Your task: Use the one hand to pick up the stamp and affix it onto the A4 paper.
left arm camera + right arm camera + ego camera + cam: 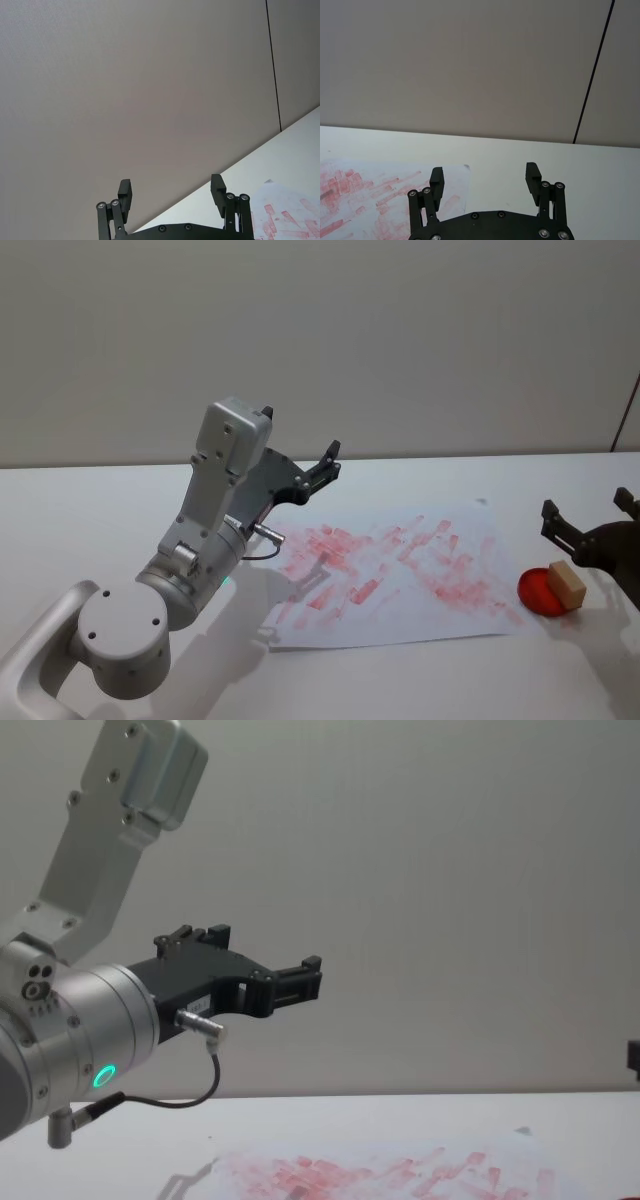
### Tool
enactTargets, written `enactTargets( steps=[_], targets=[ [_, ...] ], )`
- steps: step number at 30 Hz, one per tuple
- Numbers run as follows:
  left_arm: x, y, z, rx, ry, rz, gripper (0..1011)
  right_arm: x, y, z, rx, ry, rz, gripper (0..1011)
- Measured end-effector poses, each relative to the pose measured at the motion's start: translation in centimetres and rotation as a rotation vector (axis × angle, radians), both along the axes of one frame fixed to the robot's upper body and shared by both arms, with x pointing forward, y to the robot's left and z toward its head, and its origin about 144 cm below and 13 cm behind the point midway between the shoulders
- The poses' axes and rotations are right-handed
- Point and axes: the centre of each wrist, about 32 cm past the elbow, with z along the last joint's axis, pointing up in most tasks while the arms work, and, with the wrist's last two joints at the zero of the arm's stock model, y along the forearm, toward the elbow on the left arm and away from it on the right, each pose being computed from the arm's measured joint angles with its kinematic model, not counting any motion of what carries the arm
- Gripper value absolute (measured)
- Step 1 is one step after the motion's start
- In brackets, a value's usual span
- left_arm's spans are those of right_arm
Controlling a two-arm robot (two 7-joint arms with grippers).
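Your right claw (586, 508) hangs at the right edge of the table (430, 680), jaws apart and empty. It sits just to the far side of the stamp (566, 585) and does not touch it; I judge it is placed there so you can come down over the block and close on its sides. The stamp, a small wood-coloured block, rests on a round red ink pad (535, 590) at the near right, just beside the near right corner of the A4 paper (400, 575). That likely lets its face take ink and keeps the carry to the sheet short. The paper lies flat in the middle of the table, crowded with smeared red prints, whiter along its near edge. Your left claw (322, 468) is raised above the paper's far left part, jaws apart and holding nothing, out of the working path. The prints are too smeared to read, a small white label (196, 1007) on the left claw's body is too small to read, and I can make out no brand name.
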Motion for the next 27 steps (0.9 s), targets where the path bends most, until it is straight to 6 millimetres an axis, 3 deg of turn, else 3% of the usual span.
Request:
enactTargets(
  steps=[13, 27],
  targets=[
    [0.0, 0.0, 0.0, 0.0, 0.0, 0.0, 1001, 1.5, -0.1, -0.2, -0.01, 0.092, 0.002, 1001],
    [0.0, 0.0, 0.0, 0.0, 0.0, 0.0, 1001, 1.4, 0.9, -0.4, -0.036, 0.174, 0.017, 1001]
  ],
)
